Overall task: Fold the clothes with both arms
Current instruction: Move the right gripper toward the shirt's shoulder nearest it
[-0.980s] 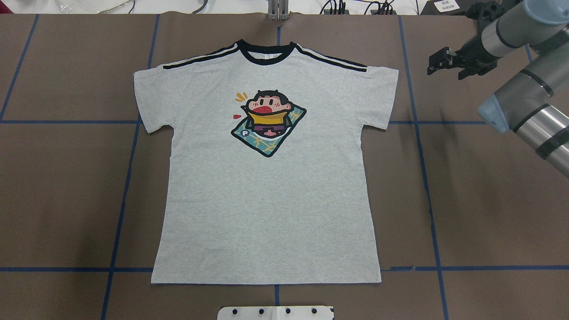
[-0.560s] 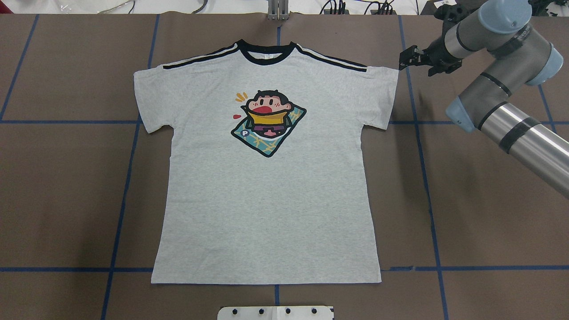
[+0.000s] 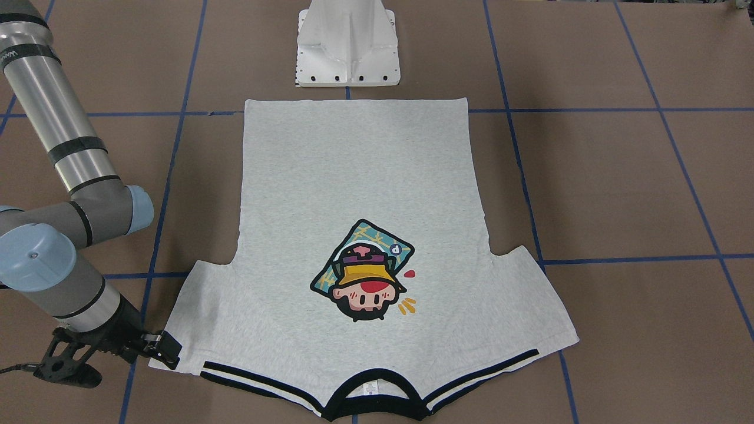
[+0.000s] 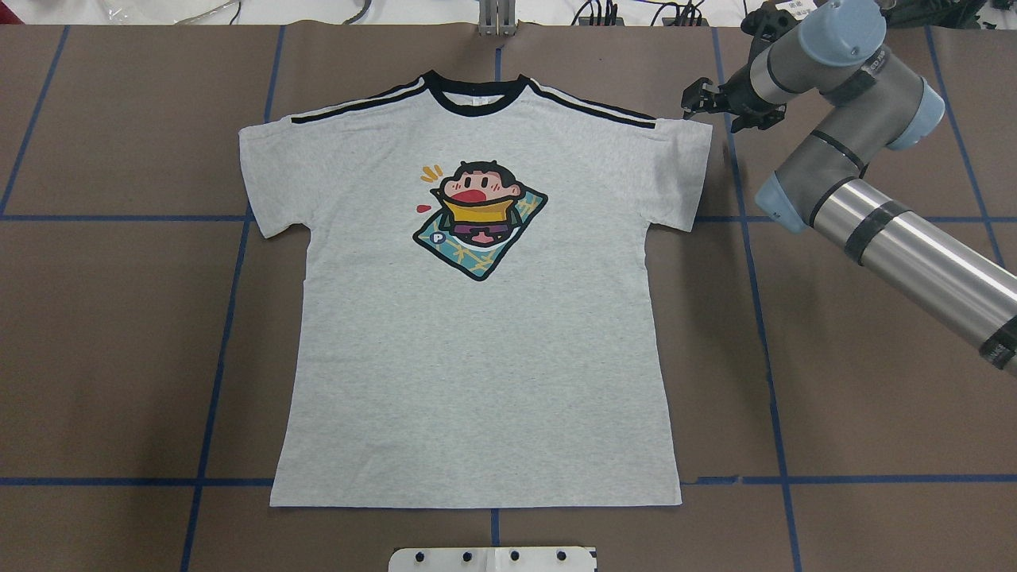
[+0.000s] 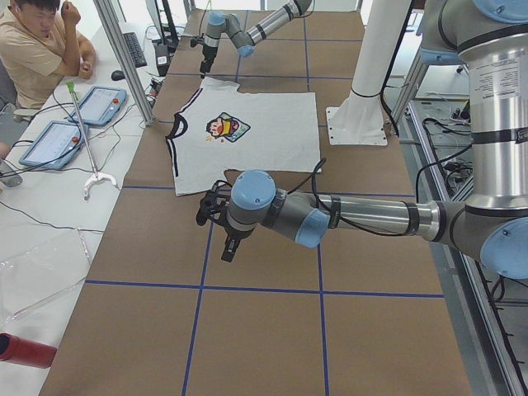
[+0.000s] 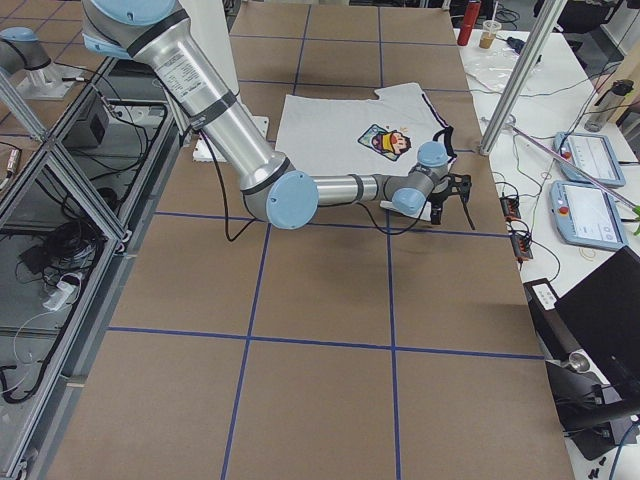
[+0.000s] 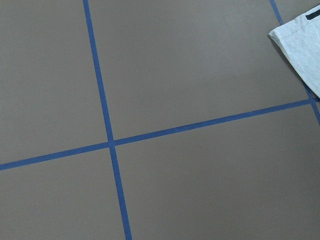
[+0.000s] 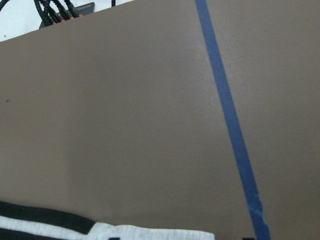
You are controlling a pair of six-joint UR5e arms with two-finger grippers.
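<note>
Table (image 4: 119, 318) | T-shirt (image 4: 477, 381) flat | right gripper (image 4: 693, 102), left gripper (image 5: 216, 216): jaws unreadable

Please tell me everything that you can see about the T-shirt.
The T-shirt is light grey, soft-looking fabric, with short sleeves, a black collar, black shoulder stripes and a cartoon print. It lies flat, unfolded, front up on the brown table, collar away from the robot. The right gripper is beside one sleeve corner.

The right tool (image 4: 690, 102) has swung in from the side and is now just beside the T-shirt's (image 4: 477, 357) sleeve corner
</note>
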